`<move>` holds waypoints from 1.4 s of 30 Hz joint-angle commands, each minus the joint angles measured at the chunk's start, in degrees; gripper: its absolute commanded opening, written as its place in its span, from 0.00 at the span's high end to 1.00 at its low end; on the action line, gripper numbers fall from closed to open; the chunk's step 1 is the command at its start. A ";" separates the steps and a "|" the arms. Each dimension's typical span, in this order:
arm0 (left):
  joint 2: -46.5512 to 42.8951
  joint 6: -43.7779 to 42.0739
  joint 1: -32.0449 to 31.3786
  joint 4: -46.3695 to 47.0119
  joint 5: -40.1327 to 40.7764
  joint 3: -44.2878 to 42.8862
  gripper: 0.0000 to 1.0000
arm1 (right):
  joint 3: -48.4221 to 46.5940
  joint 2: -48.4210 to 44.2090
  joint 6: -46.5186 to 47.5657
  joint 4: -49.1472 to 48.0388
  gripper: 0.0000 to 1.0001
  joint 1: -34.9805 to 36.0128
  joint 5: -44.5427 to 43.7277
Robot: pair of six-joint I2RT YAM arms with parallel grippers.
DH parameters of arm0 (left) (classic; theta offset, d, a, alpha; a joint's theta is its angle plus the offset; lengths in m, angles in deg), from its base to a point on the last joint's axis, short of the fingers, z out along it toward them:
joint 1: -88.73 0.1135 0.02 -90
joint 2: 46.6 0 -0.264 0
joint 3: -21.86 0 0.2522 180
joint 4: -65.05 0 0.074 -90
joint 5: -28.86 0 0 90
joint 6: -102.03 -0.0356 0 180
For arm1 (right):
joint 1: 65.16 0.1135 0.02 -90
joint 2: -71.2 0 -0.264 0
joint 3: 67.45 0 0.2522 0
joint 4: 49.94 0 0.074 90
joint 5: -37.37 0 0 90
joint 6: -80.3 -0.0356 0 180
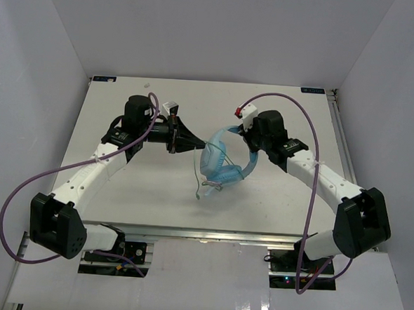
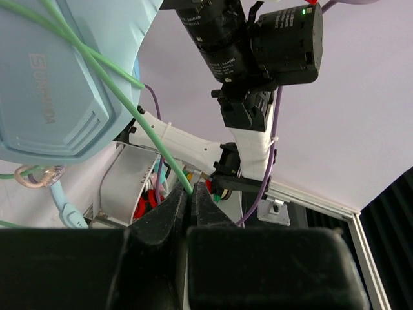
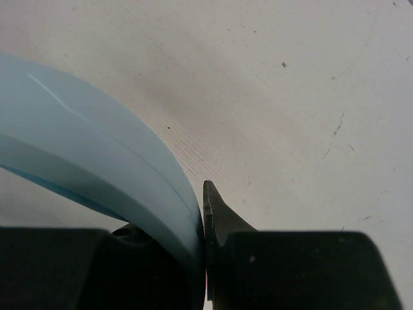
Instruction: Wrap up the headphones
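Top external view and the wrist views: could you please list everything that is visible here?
headphones: one, light blue, mid-table, between the grippers
cable: one, pale green, across the headphones
table: one, white, under everything
walls: three, white, around the table
purple cables: two, purple, along the arms
arms: two, white and black, near edge
left gripper: one, black, pinching the cable
right gripper: one, black, clamped on the headphones

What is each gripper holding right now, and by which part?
The right gripper clamps the headphones by the headband. The left gripper pinches their thin green cable.
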 commanded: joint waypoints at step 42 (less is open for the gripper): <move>3.15 8.38 -14.41 5.78 17.10 0.95 0.85 | -8.62 7.81 -10.45 -0.41 0.92 0.19 -11.57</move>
